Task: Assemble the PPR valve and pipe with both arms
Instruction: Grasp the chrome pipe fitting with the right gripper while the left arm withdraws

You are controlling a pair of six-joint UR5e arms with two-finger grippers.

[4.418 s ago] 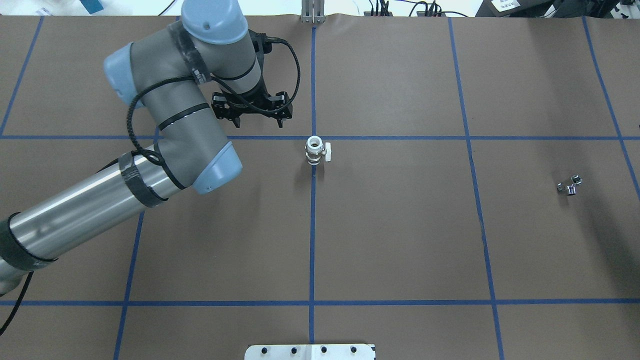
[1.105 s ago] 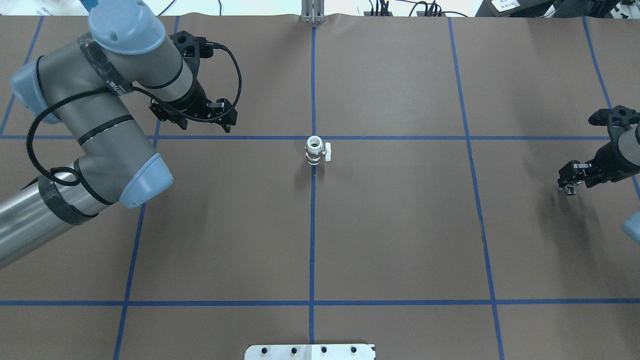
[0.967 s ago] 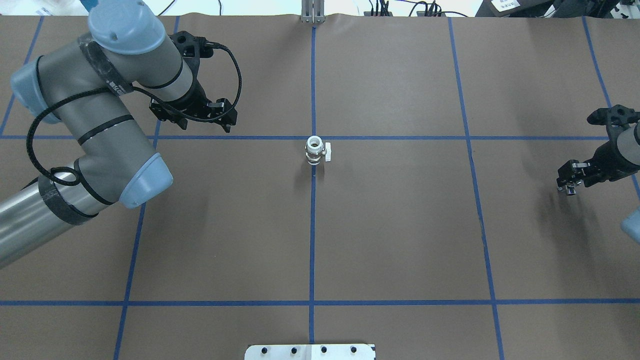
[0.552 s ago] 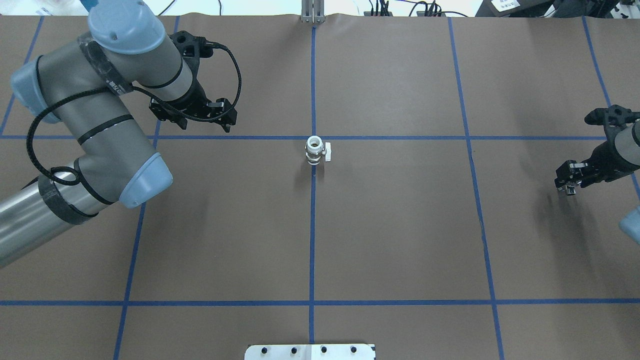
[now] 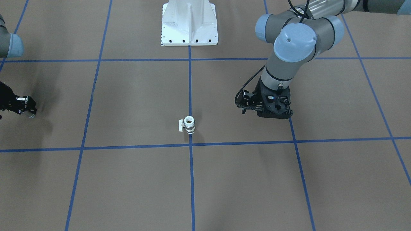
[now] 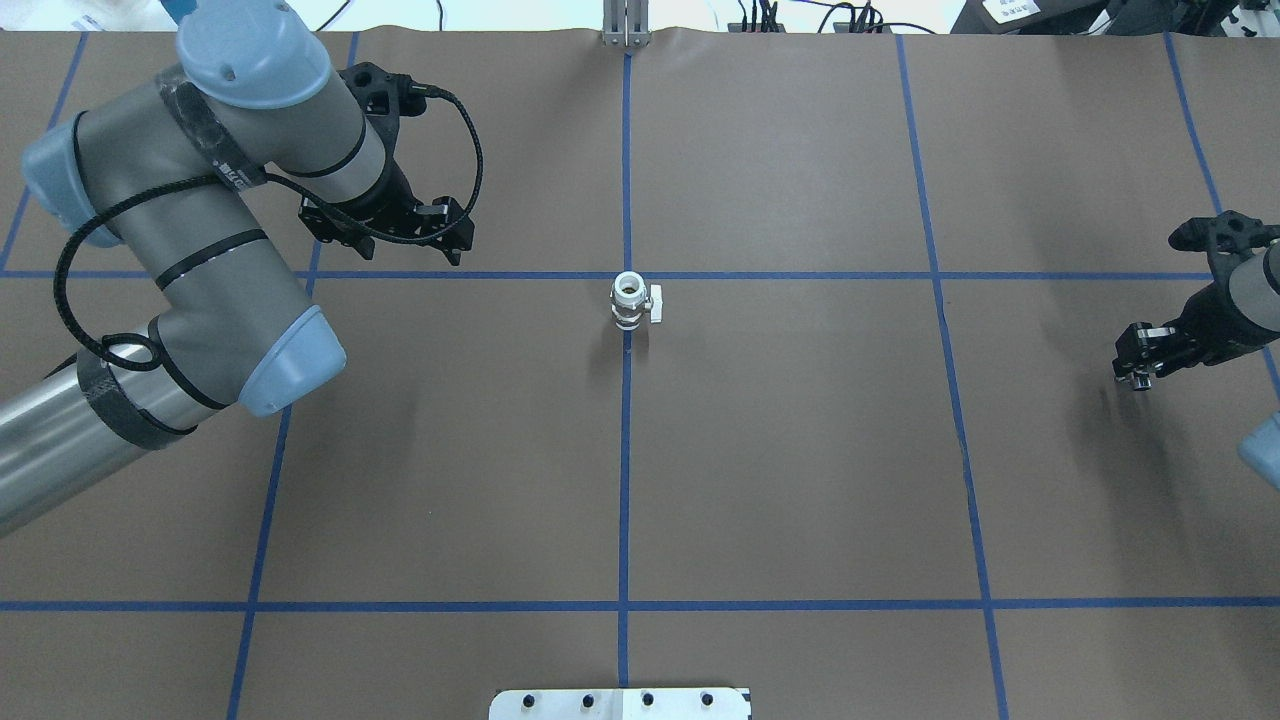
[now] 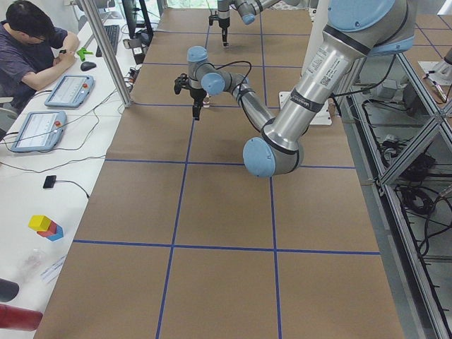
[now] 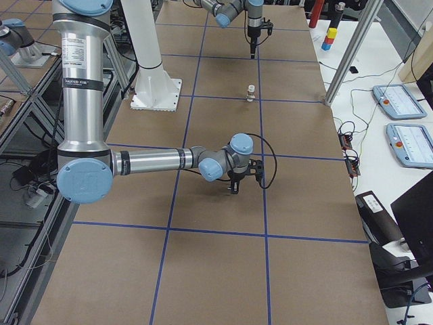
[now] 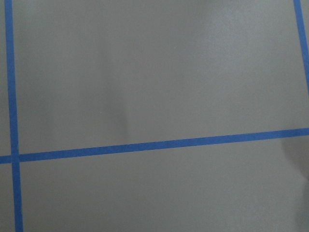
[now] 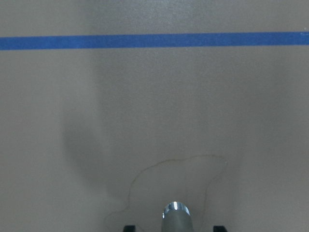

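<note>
Silvery, the pipe (image 10: 176,215) sits between the closing jaws of the right gripper (image 6: 1140,372), out near the worktop's (image 6: 800,450) edge. The PPR valve (image 6: 630,302) stands alone at centre, the left gripper (image 6: 392,245) spread empty, well apart. All joining remains.

A brown table (image 6: 800,450) is being crossed by a grid of blue tape lines (image 6: 626,450), while white and silver are being shown by the PPR valve (image 6: 628,303), shiny silver by the pipe (image 10: 176,216), and grey, silver and light blue by the left arm (image 6: 230,250) and right arm (image 8: 149,160).
</note>
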